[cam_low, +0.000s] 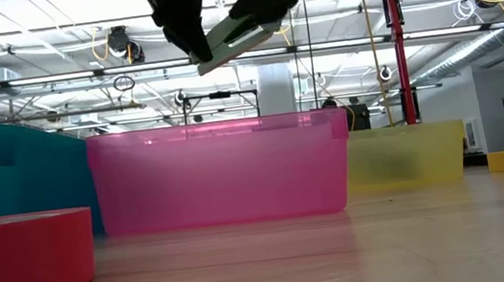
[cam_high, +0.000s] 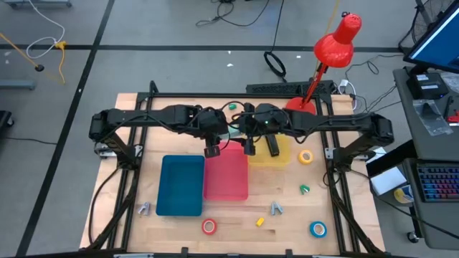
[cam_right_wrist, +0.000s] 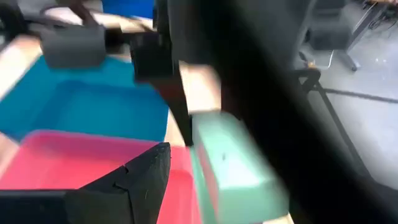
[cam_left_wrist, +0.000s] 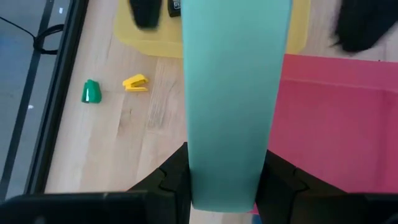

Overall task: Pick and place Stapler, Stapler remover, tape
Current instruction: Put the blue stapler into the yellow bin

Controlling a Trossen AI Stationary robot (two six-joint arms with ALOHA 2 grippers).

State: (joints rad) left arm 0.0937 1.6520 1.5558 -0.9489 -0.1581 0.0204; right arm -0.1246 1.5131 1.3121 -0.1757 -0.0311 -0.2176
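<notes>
A mint-green stapler [cam_left_wrist: 231, 93] hangs in the air over the pink bin [cam_high: 226, 179], with my left gripper [cam_high: 211, 149] shut on it. In the low view the stapler [cam_low: 235, 39] tilts high above the bin. My right gripper [cam_high: 262, 147] is open at the stapler's far end, with one dark finger [cam_left_wrist: 146, 12] on each side of it; I see no touch. A red tape roll [cam_high: 209, 227], a blue one [cam_high: 318, 229] and an orange one [cam_high: 306, 157] lie flat on the table. Small staple removers, green [cam_high: 305, 189] and yellow [cam_high: 259, 222], lie near them. My left gripper pinches the stapler's near end [cam_left_wrist: 225, 186] between its two fingers, one on each long side. The fingers slant down from the table's left side, and the stapler runs on ahead of them. It is lifted clear, tilted, above the pink bin.
A blue bin [cam_high: 179, 186] stands left of the pink one, and a yellow bin [cam_high: 278, 154] stands right of it, under my right gripper. Two grey pieces [cam_high: 143, 208] [cam_high: 276, 208] lie near the front. A red desk lamp [cam_high: 337, 43] rises at the far right.
</notes>
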